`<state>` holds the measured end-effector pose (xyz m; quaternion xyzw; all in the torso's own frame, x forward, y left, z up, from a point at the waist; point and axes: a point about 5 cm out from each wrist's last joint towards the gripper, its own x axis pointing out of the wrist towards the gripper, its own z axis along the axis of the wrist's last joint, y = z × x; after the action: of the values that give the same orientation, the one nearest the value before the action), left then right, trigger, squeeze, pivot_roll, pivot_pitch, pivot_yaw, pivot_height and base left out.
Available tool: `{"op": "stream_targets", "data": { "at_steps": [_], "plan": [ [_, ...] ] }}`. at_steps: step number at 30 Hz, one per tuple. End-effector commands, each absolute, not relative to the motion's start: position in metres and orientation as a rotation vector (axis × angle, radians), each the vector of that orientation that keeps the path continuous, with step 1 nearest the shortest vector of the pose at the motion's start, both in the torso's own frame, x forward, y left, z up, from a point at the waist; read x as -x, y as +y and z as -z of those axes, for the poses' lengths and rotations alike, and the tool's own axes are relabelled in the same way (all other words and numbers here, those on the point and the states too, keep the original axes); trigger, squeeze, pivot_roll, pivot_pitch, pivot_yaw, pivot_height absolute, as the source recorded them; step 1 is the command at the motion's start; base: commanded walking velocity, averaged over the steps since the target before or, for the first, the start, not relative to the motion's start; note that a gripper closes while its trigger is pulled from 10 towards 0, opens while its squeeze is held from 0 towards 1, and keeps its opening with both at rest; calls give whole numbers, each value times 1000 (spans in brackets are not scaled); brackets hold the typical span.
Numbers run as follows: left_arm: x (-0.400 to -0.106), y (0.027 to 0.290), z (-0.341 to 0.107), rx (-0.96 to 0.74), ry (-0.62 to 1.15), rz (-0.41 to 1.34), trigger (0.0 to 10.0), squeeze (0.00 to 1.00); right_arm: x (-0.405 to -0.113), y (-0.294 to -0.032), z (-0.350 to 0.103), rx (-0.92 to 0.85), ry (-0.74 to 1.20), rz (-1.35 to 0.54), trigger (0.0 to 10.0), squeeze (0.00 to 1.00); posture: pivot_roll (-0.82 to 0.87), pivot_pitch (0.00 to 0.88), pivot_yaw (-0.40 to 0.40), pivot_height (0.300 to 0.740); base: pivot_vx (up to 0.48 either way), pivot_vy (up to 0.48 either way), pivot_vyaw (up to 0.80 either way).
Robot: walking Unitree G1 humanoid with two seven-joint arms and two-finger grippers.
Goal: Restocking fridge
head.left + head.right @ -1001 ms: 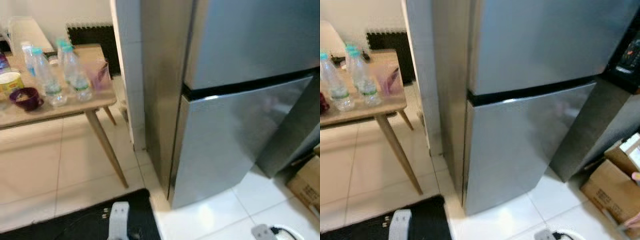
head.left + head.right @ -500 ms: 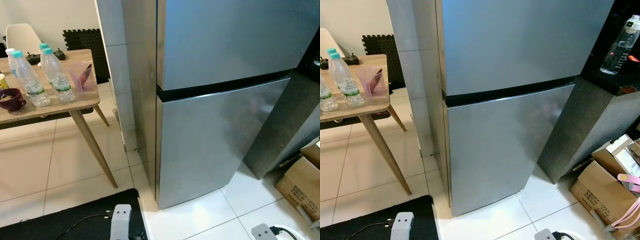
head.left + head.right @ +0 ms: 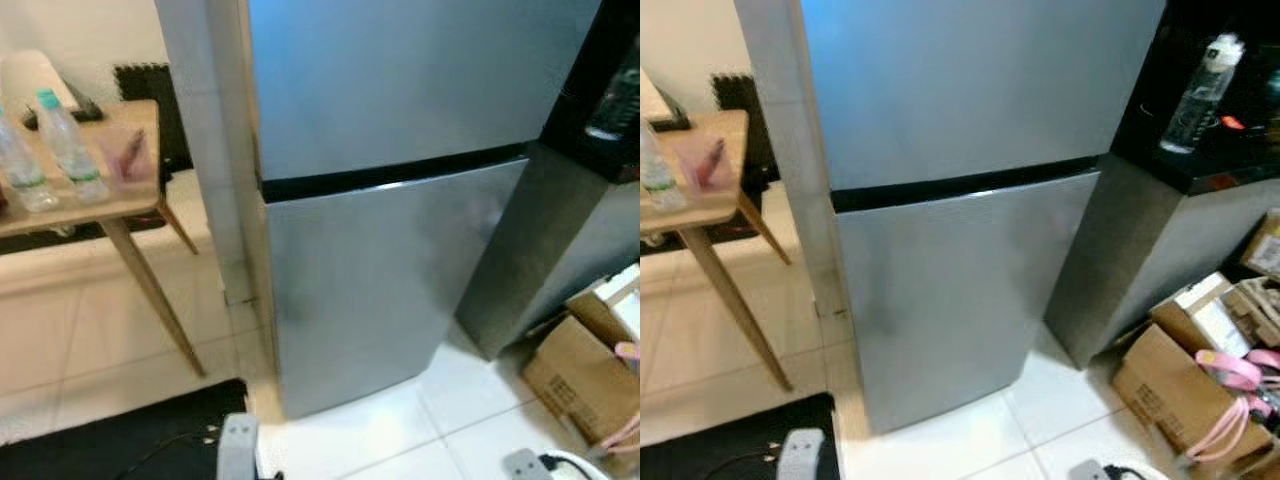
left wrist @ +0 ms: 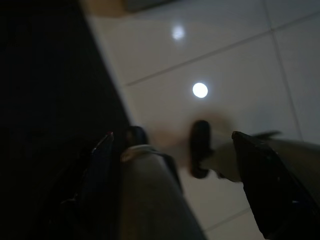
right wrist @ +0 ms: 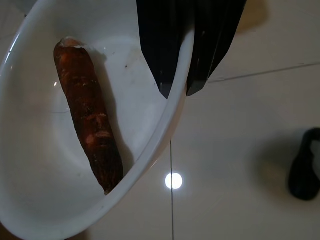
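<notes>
Right end effector (image 5: 176,92) pinches bowl (image 5: 45,210) before shut fridge (image 3: 380,200).

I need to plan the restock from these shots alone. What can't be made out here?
- Fridge contents: both doors shut in the eye views.
- Table bottles: blurred, and the frame edge cuts the table off.
- Left gripper: wrist view too dark for detail.
- White bowl with a cassava root: rim cropped by the right wrist view's edges.

Fridge (image 3: 950,200) doors shut; table (image 3: 100,205) left, boxes (image 3: 1180,390) right.
</notes>
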<state>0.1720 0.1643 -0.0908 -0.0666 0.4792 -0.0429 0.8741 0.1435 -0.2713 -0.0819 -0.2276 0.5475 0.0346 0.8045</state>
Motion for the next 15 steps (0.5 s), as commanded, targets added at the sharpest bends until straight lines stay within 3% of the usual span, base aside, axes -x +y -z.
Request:
{"op": "stream_targets", "data": {
  "at_steps": [1, 15],
  "plan": [
    [-172, 167, 91, 140, 997, 71, 10000, 0, -144, -271, 82, 485, 1168, -72, 10000, 0, -66, 0, -51, 740, 0, 0, 0],
    [-190, 175, 81, 147, 928, 32, 10000, 0, -144, -270, 82, 474, 1162, -71, 10000, 0, -61, 0, -47, 740, 0, 0, 0]
  ]
}}
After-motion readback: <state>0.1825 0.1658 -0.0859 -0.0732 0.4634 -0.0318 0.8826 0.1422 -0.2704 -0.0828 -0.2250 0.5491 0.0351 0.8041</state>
